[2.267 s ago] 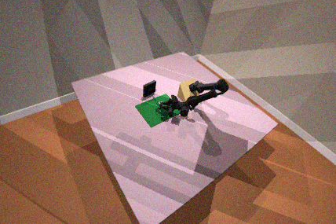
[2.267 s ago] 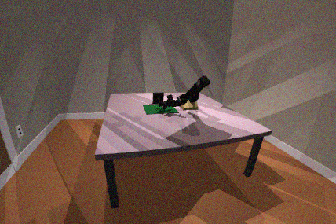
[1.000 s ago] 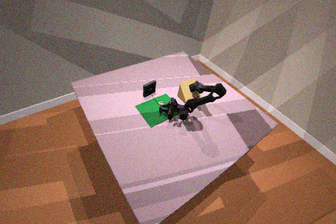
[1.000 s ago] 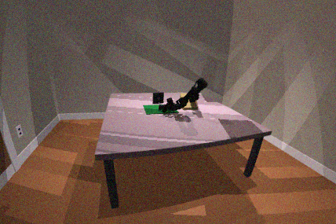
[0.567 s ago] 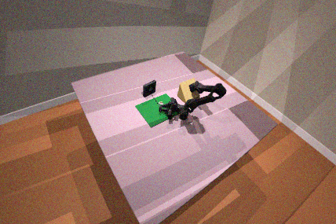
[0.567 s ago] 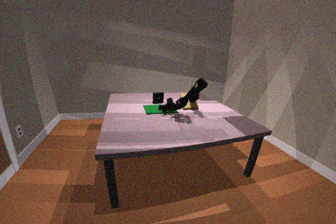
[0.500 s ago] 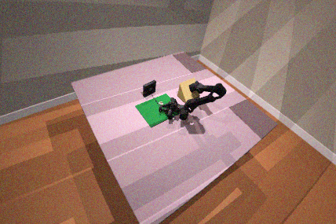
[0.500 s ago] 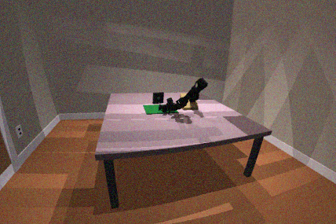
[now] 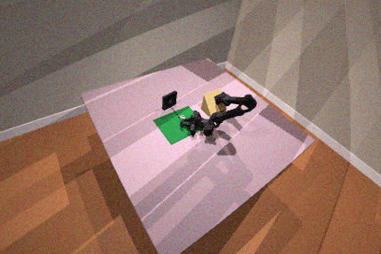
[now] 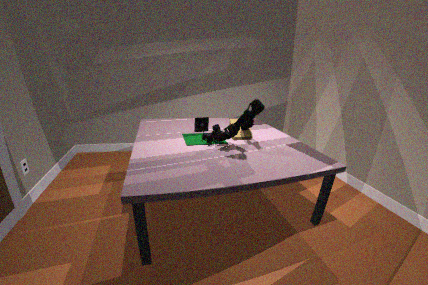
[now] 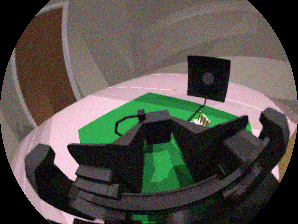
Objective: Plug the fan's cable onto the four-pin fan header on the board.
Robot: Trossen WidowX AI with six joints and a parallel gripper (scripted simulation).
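A green board (image 9: 168, 126) (image 10: 191, 139) (image 11: 107, 127) lies on the pink table. A small black fan (image 9: 169, 100) (image 10: 201, 123) (image 11: 208, 78) stands upright behind it. Its thin cable (image 11: 125, 119) curls over the board. My gripper (image 9: 189, 124) (image 10: 209, 137) (image 11: 156, 121) is low over the board's right part and is shut on the dark plug (image 11: 157, 124) at the cable's end. A small pale header (image 9: 182, 115) (image 11: 197, 121) stands on the board between the plug and the fan, a little apart from the plug.
The arm's tan base block (image 9: 211, 100) (image 10: 241, 131) stands right of the board. The pink table (image 9: 191, 181) (image 10: 215, 170) stands in a room corner, with walls behind and to the right and wooden floor around it.
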